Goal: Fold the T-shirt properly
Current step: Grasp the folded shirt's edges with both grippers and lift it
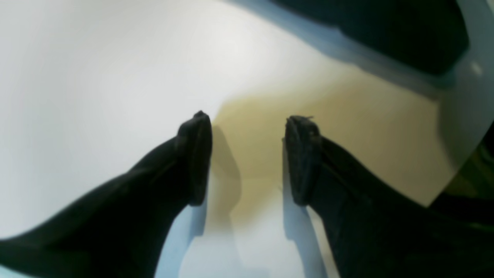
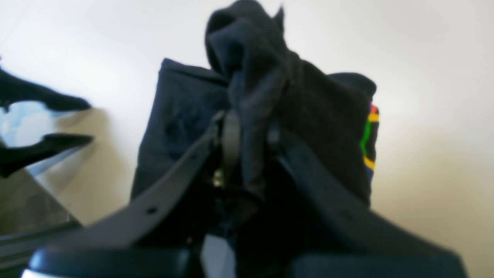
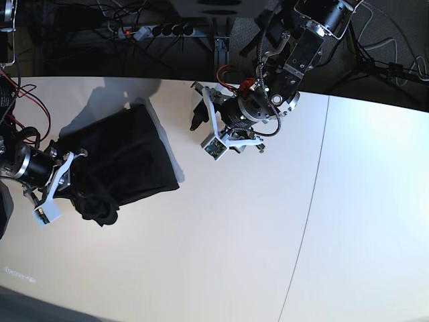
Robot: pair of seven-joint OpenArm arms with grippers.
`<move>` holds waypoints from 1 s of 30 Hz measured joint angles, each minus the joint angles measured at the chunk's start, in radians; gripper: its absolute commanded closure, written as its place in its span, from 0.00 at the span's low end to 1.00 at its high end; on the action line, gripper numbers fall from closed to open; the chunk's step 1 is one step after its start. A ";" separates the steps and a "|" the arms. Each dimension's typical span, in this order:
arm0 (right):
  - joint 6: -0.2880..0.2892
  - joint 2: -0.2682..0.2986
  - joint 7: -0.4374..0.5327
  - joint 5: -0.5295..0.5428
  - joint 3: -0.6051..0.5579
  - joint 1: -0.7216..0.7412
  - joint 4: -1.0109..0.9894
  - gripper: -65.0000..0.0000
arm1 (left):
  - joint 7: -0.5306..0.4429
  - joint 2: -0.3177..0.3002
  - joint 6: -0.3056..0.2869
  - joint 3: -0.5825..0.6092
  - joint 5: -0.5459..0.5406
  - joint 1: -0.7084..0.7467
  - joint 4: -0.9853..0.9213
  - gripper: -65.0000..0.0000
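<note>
The T-shirt [image 3: 124, 157] lies as a bunched black mass on the white table [image 3: 234, 255], at the left of the base view. The right gripper [image 2: 251, 131] has its jaws closed on a gathered fold of the fabric, which rises in a crumpled peak above them. A strip of the rainbow print [image 2: 368, 139] shows at the garment's edge in the right wrist view. The left gripper [image 1: 247, 158] is well apart from the T-shirt, above bare table near the far edge; its jaws stand open with nothing between the 2 fingertips [image 1: 197, 154].
</note>
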 measured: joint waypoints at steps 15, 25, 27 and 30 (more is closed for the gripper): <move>0.000 -0.077 0.000 0.008 -0.006 0.000 0.032 1.00 | -0.067 0.005 -0.004 0.000 0.008 -0.014 -0.067 0.47; 0.000 -0.077 -0.001 0.034 -0.006 0.000 0.032 1.00 | -0.066 0.005 -0.004 0.000 0.007 -0.014 -0.068 0.47; 0.000 -0.077 -0.001 0.034 -0.006 0.000 0.032 1.00 | -0.064 0.006 -0.004 0.000 0.007 -0.014 -0.067 0.47; 0.000 -0.081 0.000 0.035 -0.006 0.000 0.032 1.00 | -0.060 0.006 -0.004 0.000 0.002 -0.014 -0.067 0.47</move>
